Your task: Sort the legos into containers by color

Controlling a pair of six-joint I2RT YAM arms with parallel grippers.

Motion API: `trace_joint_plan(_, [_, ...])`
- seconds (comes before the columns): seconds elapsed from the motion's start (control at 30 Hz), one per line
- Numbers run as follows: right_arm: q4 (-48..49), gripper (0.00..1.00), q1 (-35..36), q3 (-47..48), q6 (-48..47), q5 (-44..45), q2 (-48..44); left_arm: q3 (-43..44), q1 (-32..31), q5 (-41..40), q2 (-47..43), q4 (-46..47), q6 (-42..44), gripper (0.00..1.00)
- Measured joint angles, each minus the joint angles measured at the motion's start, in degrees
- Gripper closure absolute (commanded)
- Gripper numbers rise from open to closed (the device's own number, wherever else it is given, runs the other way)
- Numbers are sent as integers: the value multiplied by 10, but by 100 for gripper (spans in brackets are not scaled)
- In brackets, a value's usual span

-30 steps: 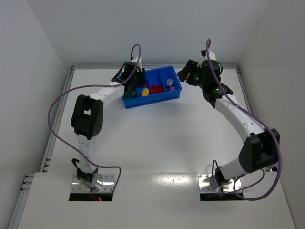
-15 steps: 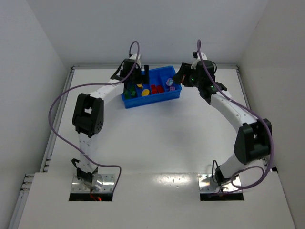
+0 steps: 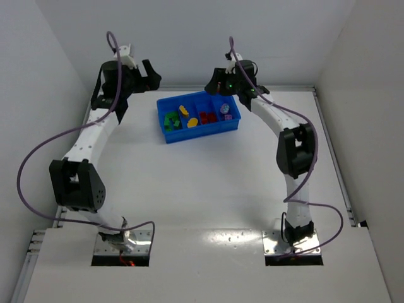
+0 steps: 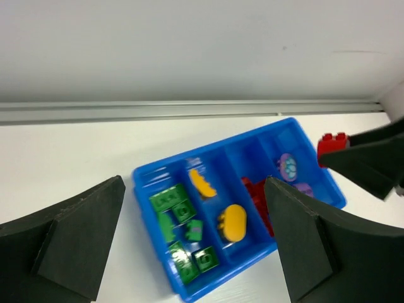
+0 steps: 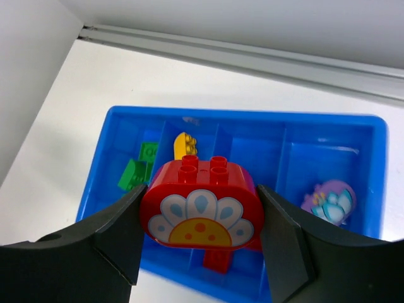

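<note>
Right gripper (image 5: pixel 202 224) clamps a red flower brick (image 5: pixel 201 202) directly over the red-brick compartment (image 5: pixel 249 151); left gripper (image 4: pixel 192 214) gapes wide, empty.

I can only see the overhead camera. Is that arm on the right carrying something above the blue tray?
Observer: Yes, the right gripper is shut on a red brick with a flower printed on its side.
Visitor: And the other arm?
Observer: The left gripper stands wide open, nothing between its fingers.
Visitor: Any other printed pieces?
Observer: One purple brick in the tray's end compartment has a pale blue pattern.
</note>
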Motion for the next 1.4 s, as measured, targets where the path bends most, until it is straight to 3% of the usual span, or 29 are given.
trace_joint_plan(0.3, [-63, 79, 29, 162, -37, 27, 147, -75, 17, 6, -35, -31, 53, 0])
trace_joint_plan(0.63, [-83, 73, 44, 184, -52, 67, 194, -84, 17, 12, -34, -48, 68, 0])
trace_joint_plan(0.67, [-83, 71, 44, 185, -52, 70, 194, -84, 17, 12, -33, -49, 68, 0])
trace_joint_plan(0.77, [-82, 46, 45, 185, -54, 77, 194, -78, 17, 7, -25, -51, 67, 0])
trace_joint_plan(0.97, [-84, 29, 45, 185, -64, 87, 194, -76, 17, -7, -14, -58, 67, 0])
trace_joint_plan(1.07, [-82, 14, 45, 184, -71, 86, 193, -76, 17, -14, -14, -61, 67, 0])
trace_joint_plan(1.2, [-75, 8, 45, 142, -79, 67, 152, -76, 17, -15, -14, -63, 68, 0])
trace_joint_plan(1.4, [-50, 8, 42, 54, -89, 43, -2, -77, 17, -20, -16, -68, 71, 0])
